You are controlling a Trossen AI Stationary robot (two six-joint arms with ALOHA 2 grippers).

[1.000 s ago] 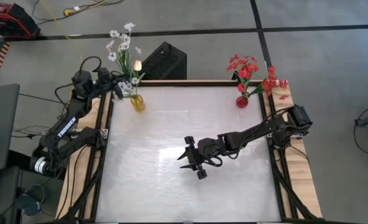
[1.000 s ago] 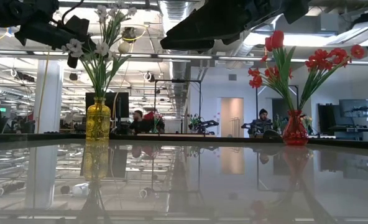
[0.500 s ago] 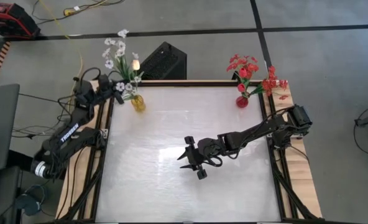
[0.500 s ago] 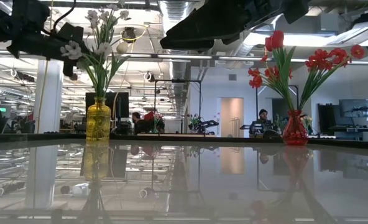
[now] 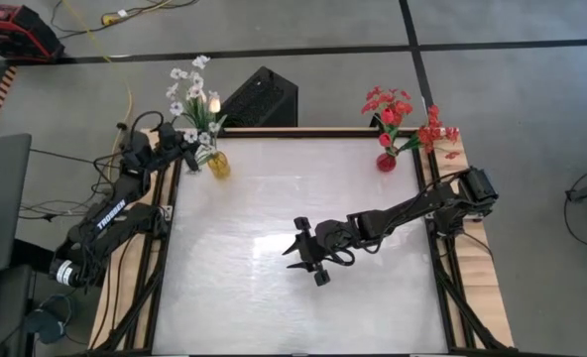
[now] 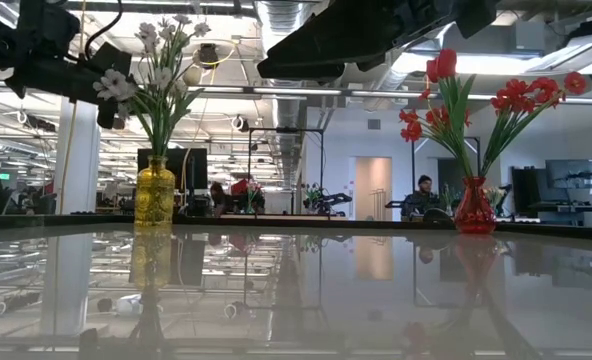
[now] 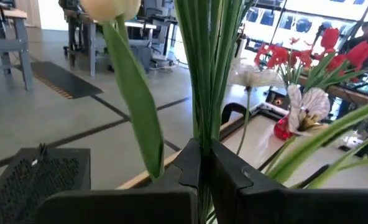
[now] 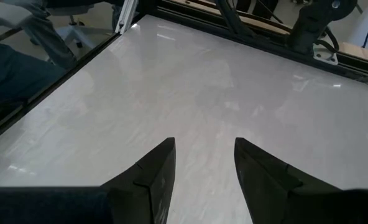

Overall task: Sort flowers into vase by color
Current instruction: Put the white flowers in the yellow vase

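White blossom sprays and a cream tulip bud (image 5: 193, 91) rise on green stalks above a yellow vase (image 5: 219, 166) at the table's far left corner. In the low view the stalks (image 6: 160, 125) run down into the yellow vase (image 6: 154, 195). My left gripper (image 5: 186, 154) reaches in level beside them, shut on the stalks. Red flowers (image 5: 403, 114) stand in a red vase (image 5: 386, 162) at the far right; the low view shows this red vase (image 6: 474, 205) too. My right gripper (image 5: 298, 253) hangs open over the table's middle with nothing between its fingers (image 8: 162, 174). My left gripper pinches a bundle of thin green stalks (image 7: 201, 124) between its two fingers, well below the blossoms. The fingers come in level and lie across the stalks. The stalks stand upright through the hold. The gripper hides their lower part in the wrist view.
A black box (image 5: 264, 99) sits on the floor just behind the table's far edge. Dark frame rails (image 5: 165, 248) run along the table's sides. The white tabletop (image 5: 293, 317) lies bare toward the near edge. People sit at desks in the room beyond (image 6: 423, 195).
My left gripper has sunk and drifted a little toward the table's near edge, still shut on the stalks. The white and cream flowers have come down with it toward the yellow vase.
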